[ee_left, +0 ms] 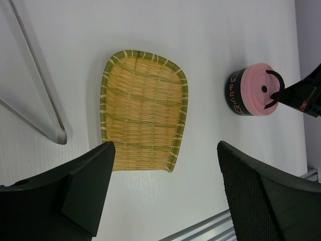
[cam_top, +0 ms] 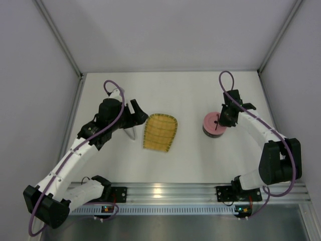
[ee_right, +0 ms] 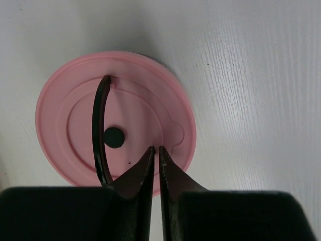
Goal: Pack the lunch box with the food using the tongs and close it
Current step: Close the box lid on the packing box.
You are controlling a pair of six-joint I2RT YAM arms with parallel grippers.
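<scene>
The lunch box (cam_top: 214,124) stands right of centre with its pink lid (ee_right: 140,115) lying flat on top; its dark wall shows in the left wrist view (ee_left: 233,93). My right gripper (ee_right: 156,149) is shut and empty, its tips over the lid just right of the black arc handle (ee_right: 98,125). The tongs (ee_left: 45,110) (cam_top: 131,133) lie on the table left of the yellow tray, by my left arm. My left gripper (ee_left: 164,145) hangs open and empty above the table near the tray's left side. The food is out of view.
The yellow woven tray (cam_top: 160,131) lies empty in the middle of the table (ee_left: 143,115). White walls close in the back and both sides. An aluminium rail (cam_top: 165,191) runs along the near edge.
</scene>
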